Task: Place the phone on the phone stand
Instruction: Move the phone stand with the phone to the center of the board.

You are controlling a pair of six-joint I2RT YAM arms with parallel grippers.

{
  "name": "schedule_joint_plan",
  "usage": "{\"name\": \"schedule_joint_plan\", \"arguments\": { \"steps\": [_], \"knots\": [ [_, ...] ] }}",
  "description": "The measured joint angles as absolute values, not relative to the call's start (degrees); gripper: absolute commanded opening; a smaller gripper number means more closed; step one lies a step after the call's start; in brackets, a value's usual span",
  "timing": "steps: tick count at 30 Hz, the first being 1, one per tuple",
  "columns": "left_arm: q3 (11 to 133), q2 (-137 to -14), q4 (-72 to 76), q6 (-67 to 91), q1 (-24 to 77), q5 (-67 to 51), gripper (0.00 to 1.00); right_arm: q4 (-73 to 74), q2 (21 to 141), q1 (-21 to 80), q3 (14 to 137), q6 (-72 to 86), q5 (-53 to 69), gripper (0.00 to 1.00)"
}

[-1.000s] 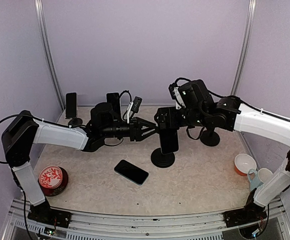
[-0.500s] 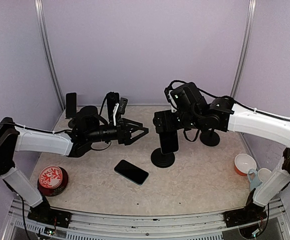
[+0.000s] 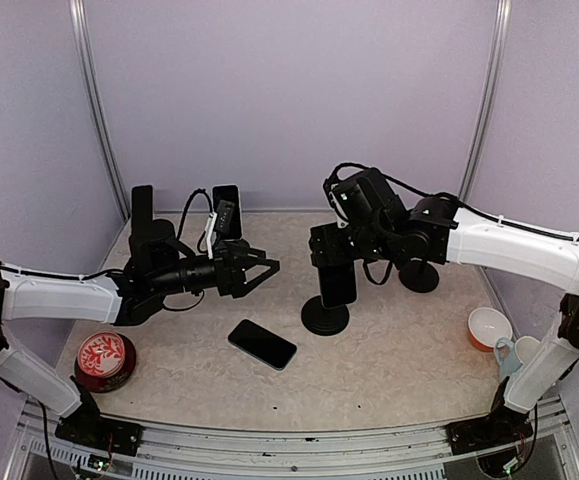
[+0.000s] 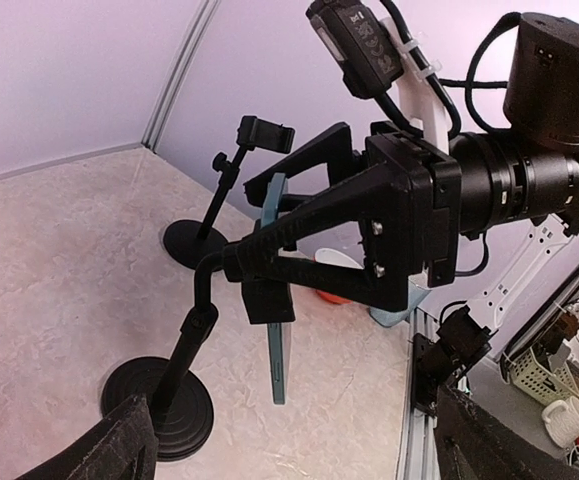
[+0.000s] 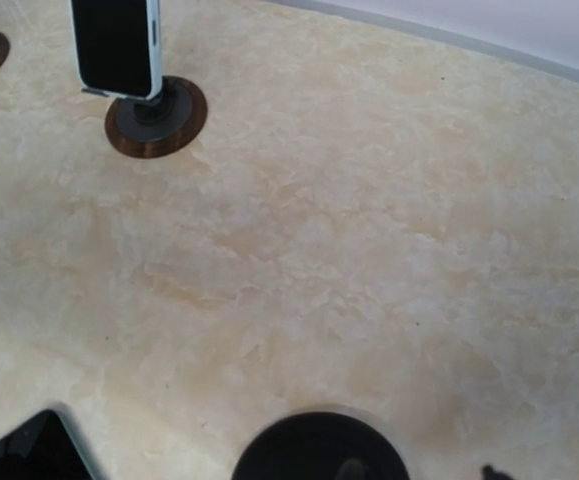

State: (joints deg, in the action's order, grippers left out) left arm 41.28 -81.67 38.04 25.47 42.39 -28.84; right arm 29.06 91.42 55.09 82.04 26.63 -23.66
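having let go, left gripper [image 3: 262, 275] gapes empty, backed well clear; phone [image 3: 337, 285] sits on phone stand [image 3: 325, 318] ahead; right gripper [image 4: 244, 225] straddles it, grip unclear

You are looking at a dark, slim phone [image 3: 338, 285] that is sitting upright in portrait pose, gripped around its middle by the clamp of the black phone stand [image 3: 325, 319]. Its dark face is turning toward the near edge, and its lower end is hanging free above the stand's round base without touching it. From the left wrist you are seeing the phone [image 4: 280, 340] edge-on, its thin side showing pale blue, while the stand's stem is rising at a slant from the flat disc [image 4: 159, 405]. The stand is resting around the middle of the beige table [image 3: 389, 350], slightly right of centre.
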Motion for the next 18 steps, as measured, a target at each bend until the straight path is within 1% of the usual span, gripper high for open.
{"name": "schedule_joint_plan", "arguments": {
  "steps": [2, 6, 12, 18],
  "knots": [
    [40.42, -80.64, 37.87, 25.47, 42.39, -28.05, 0.94, 29.21, 91.42, 55.13, 82.21, 26.06, -23.70, 0.67],
    [38.54, -78.59, 37.04, 25.47, 42.39, -26.48, 0.95, 29.65, 91.83, 55.24, 82.87, 25.34, -23.94, 0.61],
    [37.21, -73.87, 32.84, 25.04, 42.26, -22.02, 0.98, 30.50, 92.64, 55.29, 84.12, 24.67, -24.80, 0.58],
    [35.40, -68.20, 29.43, 24.23, 41.32, -17.98, 0.98, 31.46, 94.04, 55.33, 86.70, 22.57, -27.55, 0.56]
  ]
}}
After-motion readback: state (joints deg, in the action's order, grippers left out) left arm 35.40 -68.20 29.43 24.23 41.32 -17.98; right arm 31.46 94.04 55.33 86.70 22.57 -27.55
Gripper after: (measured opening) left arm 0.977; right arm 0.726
